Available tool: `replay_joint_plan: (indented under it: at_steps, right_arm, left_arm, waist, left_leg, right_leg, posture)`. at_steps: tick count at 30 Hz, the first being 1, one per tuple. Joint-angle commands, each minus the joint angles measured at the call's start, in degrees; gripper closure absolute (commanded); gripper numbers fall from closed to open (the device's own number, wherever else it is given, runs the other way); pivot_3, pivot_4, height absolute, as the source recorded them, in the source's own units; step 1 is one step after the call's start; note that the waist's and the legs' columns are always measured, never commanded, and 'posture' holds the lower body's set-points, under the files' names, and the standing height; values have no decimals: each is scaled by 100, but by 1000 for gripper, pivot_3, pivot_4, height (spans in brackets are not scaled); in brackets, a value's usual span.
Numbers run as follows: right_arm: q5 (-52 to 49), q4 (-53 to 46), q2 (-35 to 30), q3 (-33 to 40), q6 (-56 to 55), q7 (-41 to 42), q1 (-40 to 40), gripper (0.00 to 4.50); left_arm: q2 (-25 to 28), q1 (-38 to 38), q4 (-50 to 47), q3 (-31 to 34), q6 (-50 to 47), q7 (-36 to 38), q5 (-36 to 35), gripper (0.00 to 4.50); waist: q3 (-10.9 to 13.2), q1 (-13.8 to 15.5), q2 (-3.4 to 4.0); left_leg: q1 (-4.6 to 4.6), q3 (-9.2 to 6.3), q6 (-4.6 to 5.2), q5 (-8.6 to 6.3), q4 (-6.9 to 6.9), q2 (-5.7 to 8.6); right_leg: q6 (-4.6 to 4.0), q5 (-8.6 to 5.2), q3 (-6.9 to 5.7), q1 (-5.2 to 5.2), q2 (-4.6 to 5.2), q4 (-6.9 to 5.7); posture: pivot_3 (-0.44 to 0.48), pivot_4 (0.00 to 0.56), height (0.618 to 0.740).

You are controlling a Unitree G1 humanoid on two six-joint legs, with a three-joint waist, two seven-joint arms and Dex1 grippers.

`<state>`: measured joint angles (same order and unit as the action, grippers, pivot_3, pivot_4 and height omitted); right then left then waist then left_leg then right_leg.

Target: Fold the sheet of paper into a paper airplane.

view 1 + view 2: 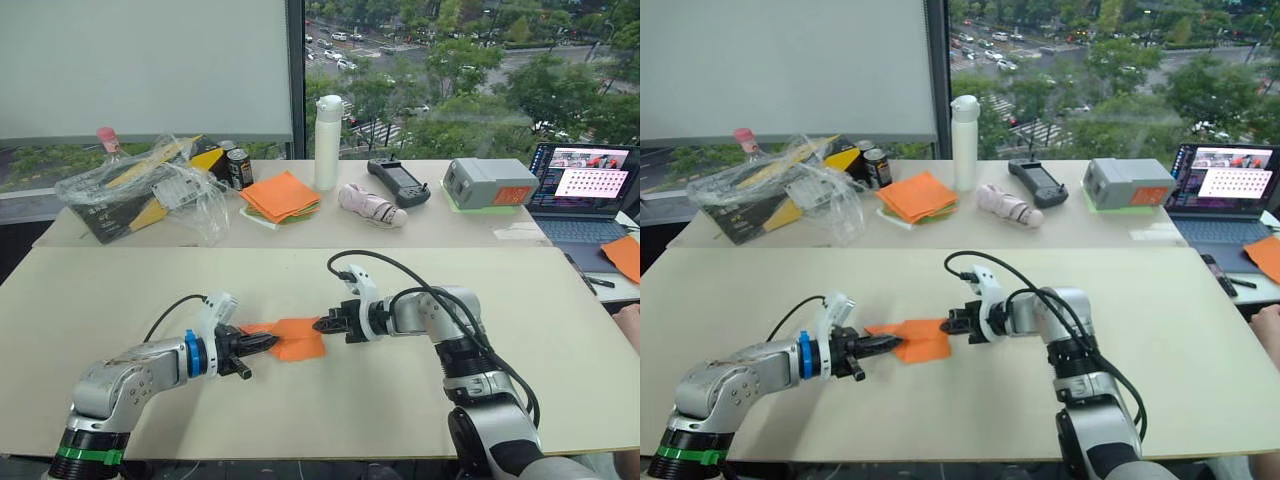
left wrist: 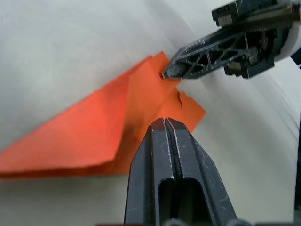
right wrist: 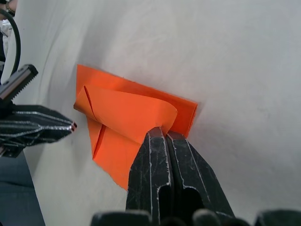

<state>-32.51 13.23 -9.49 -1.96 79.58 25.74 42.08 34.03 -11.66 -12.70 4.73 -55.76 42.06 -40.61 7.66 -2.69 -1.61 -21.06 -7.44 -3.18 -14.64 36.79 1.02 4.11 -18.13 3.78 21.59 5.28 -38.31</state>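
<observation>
The sheet of paper (image 1: pixel 295 337), already partly folded, lies on the near table (image 1: pixel 120 290) between the two grippers. The right gripper (image 3: pixel 165 133) rests closed on the sheet by a lifted flap, mid-fold, while the left gripper (image 2: pixel 164 123) moves, closed, over the sheet's left part. Next, I judge, the flap must be carried over and pressed flat into a crease.

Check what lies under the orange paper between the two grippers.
The sheet of paper lies partly folded on the bare pale table, with both gripper tips at its edges. Nothing else shows beneath it, though its own folded layers hide whatever they cover.
</observation>
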Motion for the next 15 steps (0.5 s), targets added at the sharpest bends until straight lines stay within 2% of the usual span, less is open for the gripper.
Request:
replay_joint_plan:
  at_steps: [1, 15]
  right_arm:
    - [226, 300, -39, -136, 18, -92, -295, 4468]
    - [207, 118, -37, -83, 64, -124, -406, 4468]
  left_arm:
    - [-39, -121, 42, -24, 164, 15, 67, 4500]
    - [-167, -171, 473, -322, 503, -24, 517, 4500]
  waist:
    - [0, -1, 0]
    - [1, 4, 2]
  left_leg:
    - [0, 0, 0, 0, 0, 0]
    - [7, -5, 3, -2, -3, 0]
  right_leg:
    - [0, 0, 0, -1, 0, 2]
    - [-1, 0, -7, -23, 2, 25]
  posture:
    - [0, 150, 740]
    - [0, 150, 740]
